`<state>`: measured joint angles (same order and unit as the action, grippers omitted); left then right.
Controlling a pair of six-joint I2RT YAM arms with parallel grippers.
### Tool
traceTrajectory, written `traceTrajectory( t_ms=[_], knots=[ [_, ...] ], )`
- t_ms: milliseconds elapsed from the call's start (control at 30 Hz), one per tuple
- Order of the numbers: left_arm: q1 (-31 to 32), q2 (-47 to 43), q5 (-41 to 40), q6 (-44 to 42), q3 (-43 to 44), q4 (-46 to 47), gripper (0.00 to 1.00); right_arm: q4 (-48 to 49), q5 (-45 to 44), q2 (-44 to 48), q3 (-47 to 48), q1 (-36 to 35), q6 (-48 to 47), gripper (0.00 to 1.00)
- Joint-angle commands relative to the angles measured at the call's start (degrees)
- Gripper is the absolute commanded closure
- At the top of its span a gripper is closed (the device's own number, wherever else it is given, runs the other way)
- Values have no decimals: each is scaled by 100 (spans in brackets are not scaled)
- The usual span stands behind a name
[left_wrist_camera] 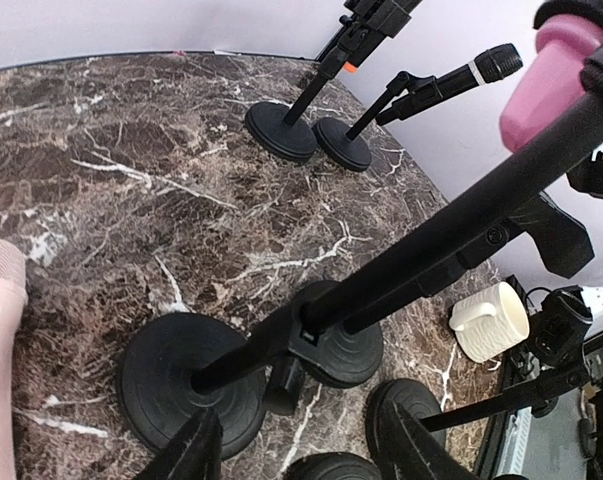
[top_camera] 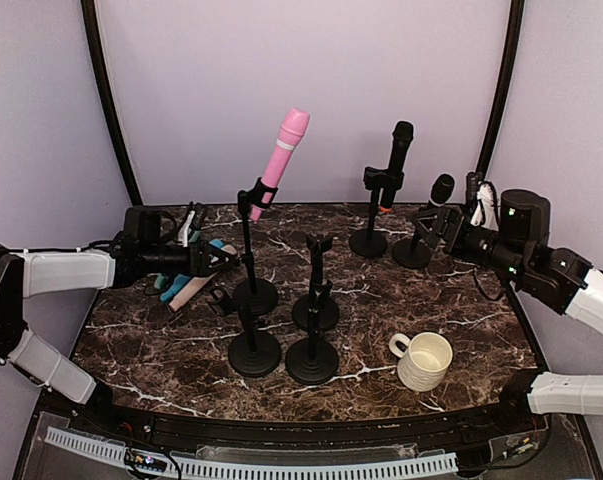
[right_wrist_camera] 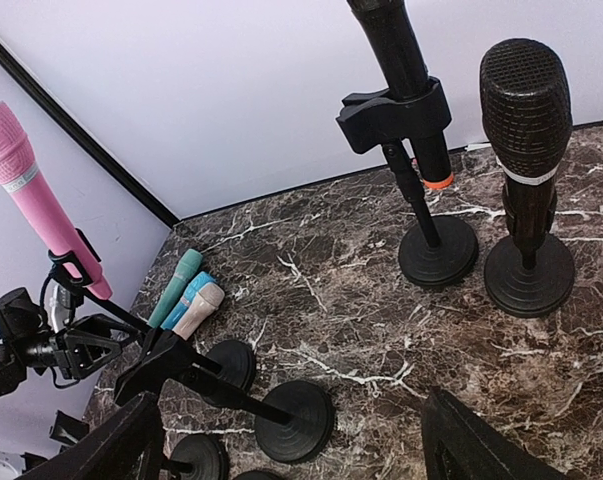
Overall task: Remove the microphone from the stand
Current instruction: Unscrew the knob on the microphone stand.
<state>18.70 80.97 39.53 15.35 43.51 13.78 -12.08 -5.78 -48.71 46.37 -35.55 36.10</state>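
Observation:
A pink microphone leans in the clip of a tall black stand left of centre. My left gripper is open, level with that stand's pole and just left of it, with nothing between its fingers. A long black microphone sits in a second stand at the back. A short black microphone stands on a low stand beside it. My right gripper is wide open close to that one.
Three empty black stands crowd the middle of the marble table. Teal, blue and beige microphones lie loose at the left. A cream mug stands front right.

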Motion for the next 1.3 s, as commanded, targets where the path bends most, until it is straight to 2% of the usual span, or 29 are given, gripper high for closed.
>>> traceTrajectory(
  t_ms=[0,333,633,1267],
  knots=[
    [158,74,-61,767,-147,442,44,232,36,147,-4,30,54,10],
    [196,402,-327,1410,-208,857,49,184,-1,264,-64,31,83,10],
    [196,491,-413,1637,-241,1170,66,174,39,240,-38,30,75,10],
    [196,703,-333,2447,-448,1469,87,87,1,268,-61,31,80,10]
  ],
)
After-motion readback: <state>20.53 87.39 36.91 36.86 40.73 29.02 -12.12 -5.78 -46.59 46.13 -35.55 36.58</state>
